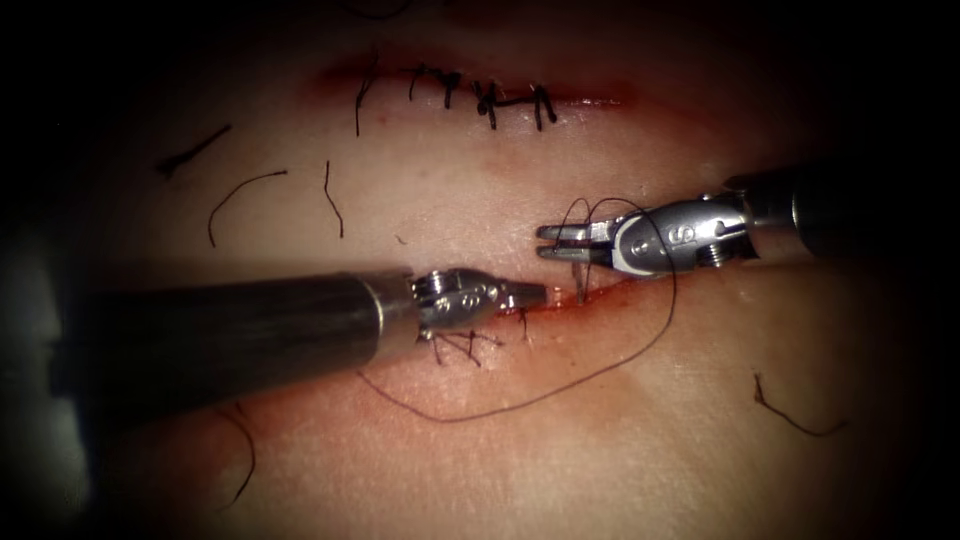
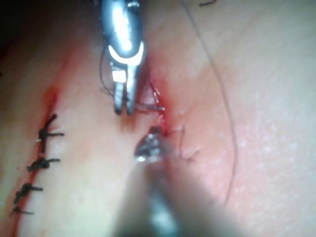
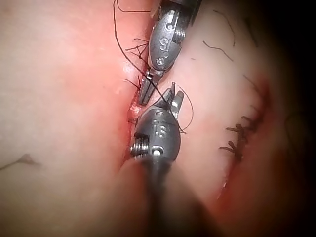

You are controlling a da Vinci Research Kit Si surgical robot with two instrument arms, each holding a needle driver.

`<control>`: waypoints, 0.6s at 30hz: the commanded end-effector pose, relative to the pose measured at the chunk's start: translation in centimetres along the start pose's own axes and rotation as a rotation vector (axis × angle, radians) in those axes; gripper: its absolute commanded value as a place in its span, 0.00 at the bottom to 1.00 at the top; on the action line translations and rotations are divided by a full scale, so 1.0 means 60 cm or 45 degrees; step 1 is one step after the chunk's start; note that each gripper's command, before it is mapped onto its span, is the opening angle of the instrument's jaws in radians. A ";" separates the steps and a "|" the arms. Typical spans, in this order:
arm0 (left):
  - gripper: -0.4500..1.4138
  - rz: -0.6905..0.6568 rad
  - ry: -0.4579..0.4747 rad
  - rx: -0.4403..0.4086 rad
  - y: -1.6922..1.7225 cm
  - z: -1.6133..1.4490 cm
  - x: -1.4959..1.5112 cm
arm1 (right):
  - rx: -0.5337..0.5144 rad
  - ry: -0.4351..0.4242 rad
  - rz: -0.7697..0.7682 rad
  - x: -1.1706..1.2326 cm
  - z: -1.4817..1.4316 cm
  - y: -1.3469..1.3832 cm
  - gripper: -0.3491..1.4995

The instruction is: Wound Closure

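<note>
I keep the left tool [image 1: 525, 295] clenched at the cut [image 1: 600, 292], apparently pinching no thread. Just beyond its tip, my right tool [image 1: 550, 243] sits parted, thread looped around it, seemingly for a knot. I cannot see the needle. Farther off: a finished suture row [image 1: 480, 95].

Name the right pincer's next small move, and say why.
Probably close the right pincer on the thin strands that rise from the cut to its open jaws. The thread is looped over that tool, and the left pincer, shut, sits at the cut just beside them, so a grasp looks ready.
</note>
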 end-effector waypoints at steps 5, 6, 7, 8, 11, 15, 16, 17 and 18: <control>0.04 0.010 0.012 0.048 0.0040 -0.0007 0.0041 | 0.006 0.005 0.063 -0.0004 0.0020 -0.0008 0.00; 0.04 0.023 0.015 0.043 0.0051 -0.0004 0.0046 | 0.005 0.005 0.070 -0.0003 0.0022 -0.0008 0.00; 0.04 0.029 0.017 0.038 0.0062 -0.0001 0.0050 | 0.005 0.004 0.078 -0.0003 0.0023 -0.0008 0.00; 0.02 0.037 0.029 0.018 0.0085 0.0006 0.0060 | 0.004 0.004 0.086 -0.0002 0.0024 -0.0008 0.00; 0.01 0.048 0.035 0.008 0.0108 0.0013 0.0071 | 0.008 0.002 0.094 -0.0002 0.0022 -0.0007 0.00; 0.00 0.058 0.045 -0.001 0.0119 0.0015 0.0077 | 0.010 0.003 0.102 -0.0002 0.0019 -0.0006 0.00; 0.00 0.059 0.042 -0.003 0.0118 0.0015 0.0077 | 0.011 0.003 0.110 -0.0002 0.0019 -0.0005 0.00; 0.00 0.059 0.042 -0.004 0.0118 0.0015 0.0075 | 0.011 0.003 0.118 -0.0002 0.0019 -0.0004 0.00; 0.00 0.061 0.042 -0.004 0.0116 0.0016 0.0072 | 0.010 0.001 0.127 -0.0001 0.0020 -0.0003 0.00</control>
